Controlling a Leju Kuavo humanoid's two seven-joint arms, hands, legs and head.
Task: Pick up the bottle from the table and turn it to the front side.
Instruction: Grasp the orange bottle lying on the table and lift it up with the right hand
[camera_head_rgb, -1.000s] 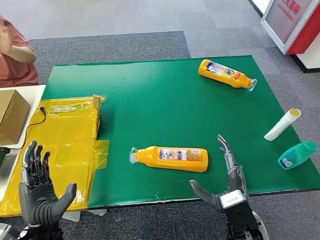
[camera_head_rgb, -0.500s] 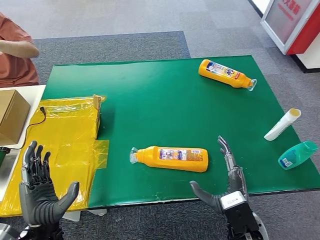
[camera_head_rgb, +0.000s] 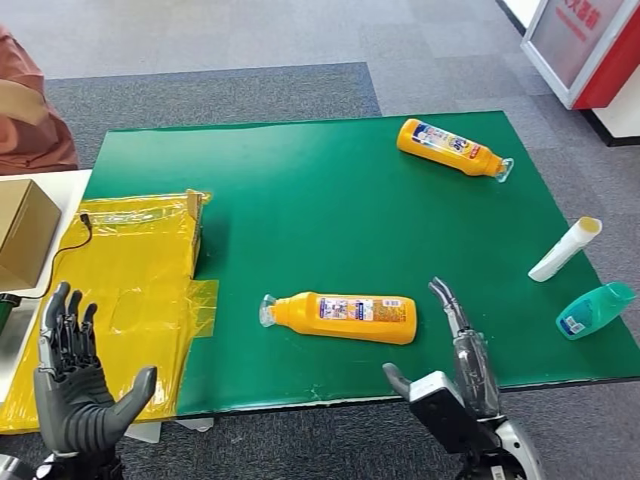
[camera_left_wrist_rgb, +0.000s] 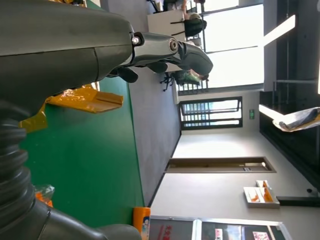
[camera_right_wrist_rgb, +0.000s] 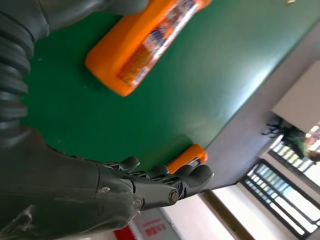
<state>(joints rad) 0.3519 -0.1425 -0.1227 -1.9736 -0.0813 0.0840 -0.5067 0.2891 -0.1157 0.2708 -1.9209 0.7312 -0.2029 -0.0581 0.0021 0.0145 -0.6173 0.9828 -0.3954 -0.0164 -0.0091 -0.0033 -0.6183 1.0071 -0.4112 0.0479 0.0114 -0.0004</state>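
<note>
The long orange plastic bottle with a printed label (camera_head_rgb: 341, 317) is lying on its side on the green table mat (camera_head_rgb: 317, 210), cap end pointing toward my left. My right hand (camera_head_rgb: 453, 375) is hovering just beside its base, fingers spread, holding nothing. My left hand (camera_head_rgb: 74, 385) is hanging open, well apart.

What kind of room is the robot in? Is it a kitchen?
Probably not a kitchen. It looks like an office or test room: grey carpet floor, a table with a green mat laid with practice items such as orange plastic bottles, and a brown cardboard box.
</note>
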